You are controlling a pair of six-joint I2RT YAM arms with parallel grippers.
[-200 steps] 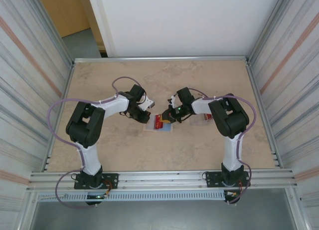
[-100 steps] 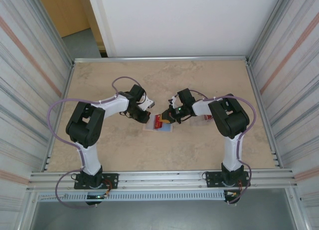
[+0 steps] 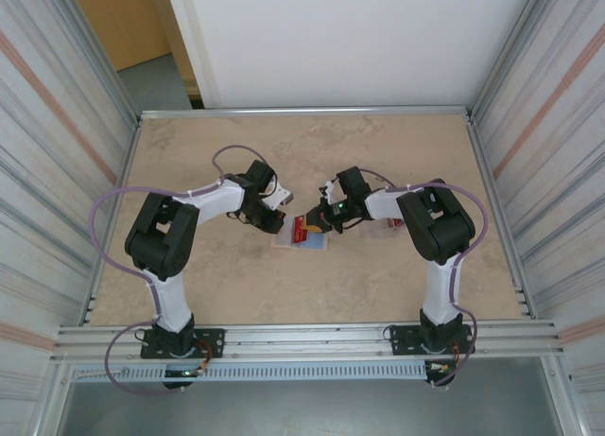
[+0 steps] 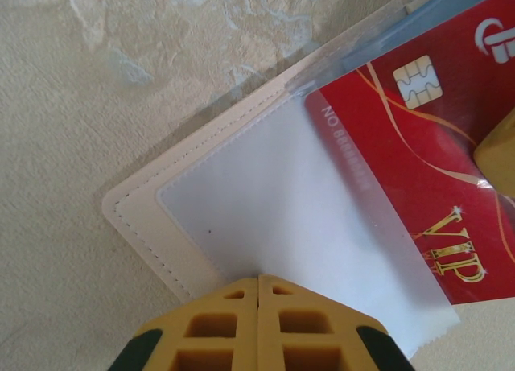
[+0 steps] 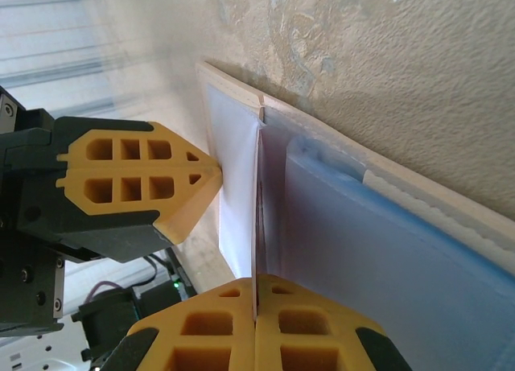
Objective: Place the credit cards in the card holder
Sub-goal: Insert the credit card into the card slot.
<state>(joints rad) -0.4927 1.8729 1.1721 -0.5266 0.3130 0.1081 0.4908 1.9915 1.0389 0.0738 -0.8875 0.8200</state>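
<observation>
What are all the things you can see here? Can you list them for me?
credit card: one, red with gold VIP letters, partly inside the card holder
card holder: one, clear, on the beige stitched piece
beige stitched piece: one, flat on the table
small reddish thing: one, beside the right arm, too small to tell
table: one, sandy marbled
left gripper: yellow fingers, shut on the card holder's edge
right gripper: yellow fingers, shut on the credit card
</observation>
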